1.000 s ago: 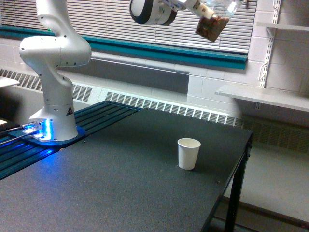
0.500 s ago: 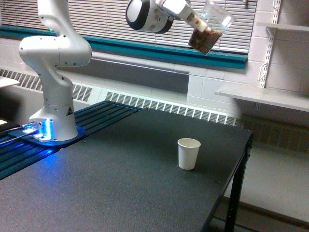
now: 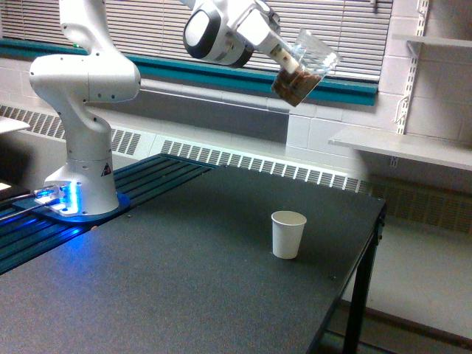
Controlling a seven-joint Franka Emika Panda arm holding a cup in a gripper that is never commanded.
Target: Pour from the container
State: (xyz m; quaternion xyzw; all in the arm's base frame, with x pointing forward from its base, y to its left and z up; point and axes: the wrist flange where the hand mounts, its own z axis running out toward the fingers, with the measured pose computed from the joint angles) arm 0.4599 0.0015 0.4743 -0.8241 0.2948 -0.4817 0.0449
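Lower and further toward the exterior view's left than a second ago, the clear tapered plastic cup, tilted with brown granular matter at its base, hangs gripped in the jaws high above the matte worktop and white paper cup.
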